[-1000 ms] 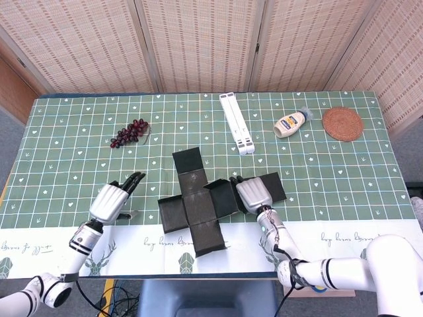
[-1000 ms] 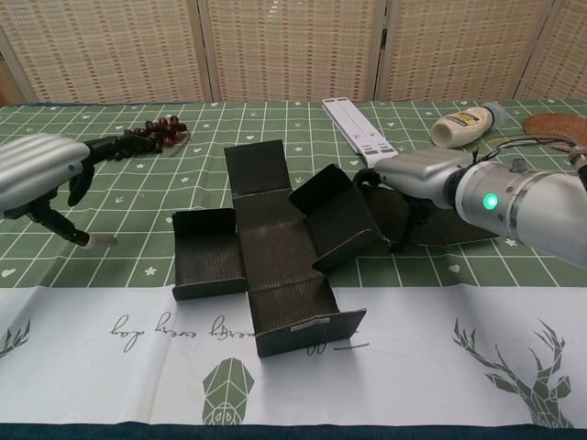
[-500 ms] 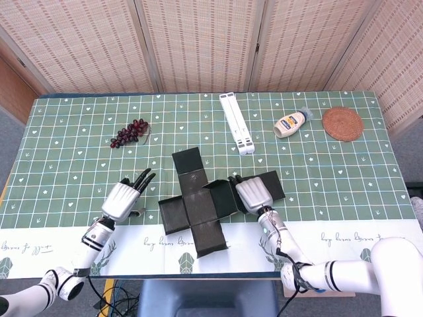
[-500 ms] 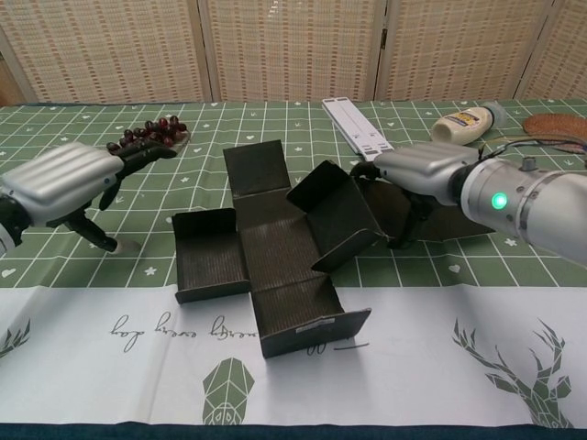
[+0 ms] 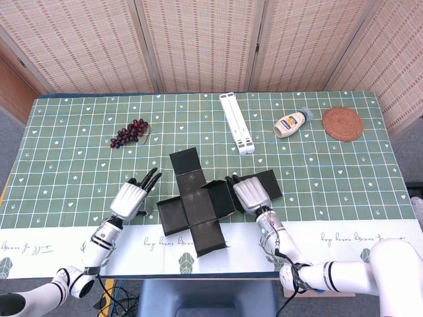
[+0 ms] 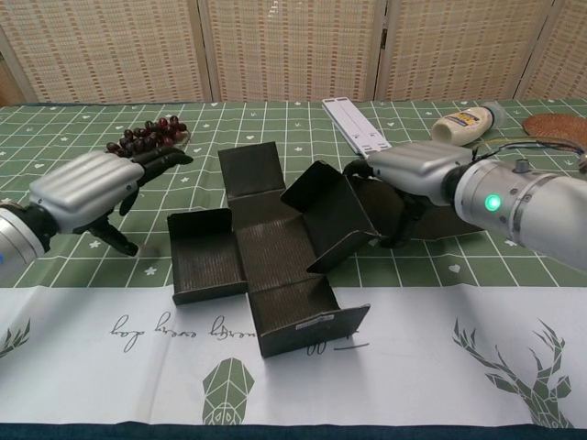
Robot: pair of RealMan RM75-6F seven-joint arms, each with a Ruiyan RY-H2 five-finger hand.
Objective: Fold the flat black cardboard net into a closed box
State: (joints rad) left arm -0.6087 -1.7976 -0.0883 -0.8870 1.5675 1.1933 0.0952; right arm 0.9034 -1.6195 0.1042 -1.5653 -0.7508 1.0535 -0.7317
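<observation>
Head cam sits high, looking steeply down at the whole table with the screens behind. Chest cam is low at the near edge, facing across, much closer. Both catch the black cardboard net in the middle.

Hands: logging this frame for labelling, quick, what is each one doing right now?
Left hand: open, holding nothing.
Right hand: grips a raised flap of the flat black cardboard net.

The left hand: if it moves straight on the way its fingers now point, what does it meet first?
Probably the far flap of the black cardboard net. The left hand points up-right toward it in the head view; depth is unclear, so it might pass just above.
</observation>
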